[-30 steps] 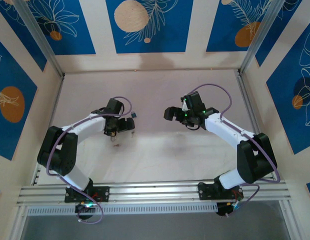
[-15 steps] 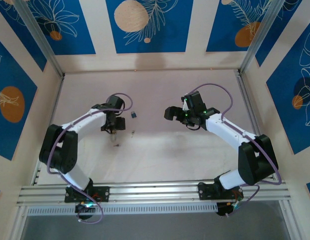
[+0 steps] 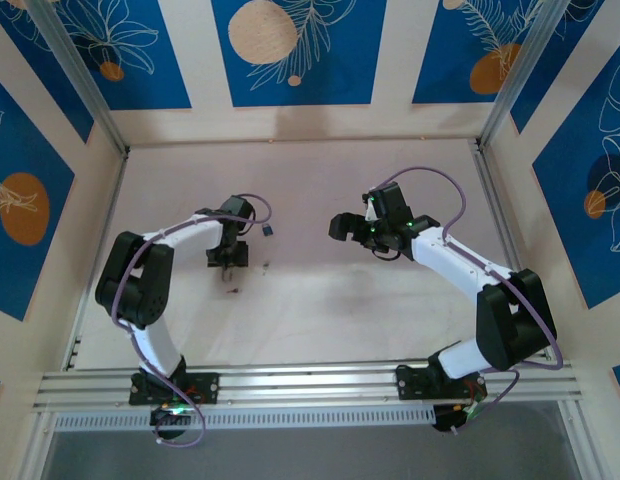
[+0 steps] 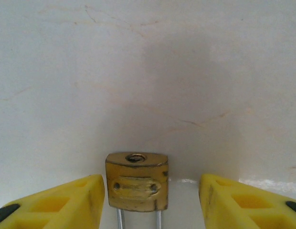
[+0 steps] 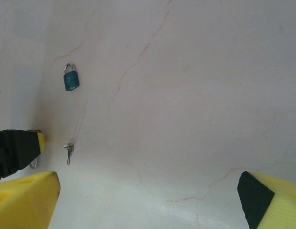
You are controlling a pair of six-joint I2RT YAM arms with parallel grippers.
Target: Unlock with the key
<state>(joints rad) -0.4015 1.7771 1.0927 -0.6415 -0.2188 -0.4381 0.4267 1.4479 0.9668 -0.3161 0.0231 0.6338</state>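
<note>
Left tool (image 4: 150,202): released, not clamped; its yellow fingers (image 4: 57,202) stood on either side of the brass padlock (image 4: 136,181), the left one touching it or nearly so and the right one apart.
Brass padlock: lay flat on the surface (image 3: 390,300), keyhole end toward the wrist camera, shackle away from it.
Right tool (image 5: 148,205): spread wide and holding nothing, over bare surface well apart from the locks.
Key (image 5: 68,150): small, lying loose on the surface near the left tool, touched by neither tool.
Teal padlock (image 5: 70,80): lay apart from the key; which lock the key fitted could not be told.
Risk, off-centre grip: the lock sat nearer one finger, so a squeeze would likely have pushed or turned it before it was clamped, leaving the keyhole skewed.
Risk, slip: the lock body was smooth metal and low on the surface, so the fingers might have scraped the surface or ridden over it.
Risk, key: it was thin and flat, hard to pinch, and could have been flicked aside or picked up at a bad angle for the keyhole.
Risk, crowding: the key lay close to the left tool, so the two arms could have met.
Surface: pale and marble-like, with thin veins and faint marks.
Room: cream walls with blue panels (image 3: 290,50) of white leaves and orange discs, metal corner posts, and a metal rail (image 3: 310,380) at the near edge.
</note>
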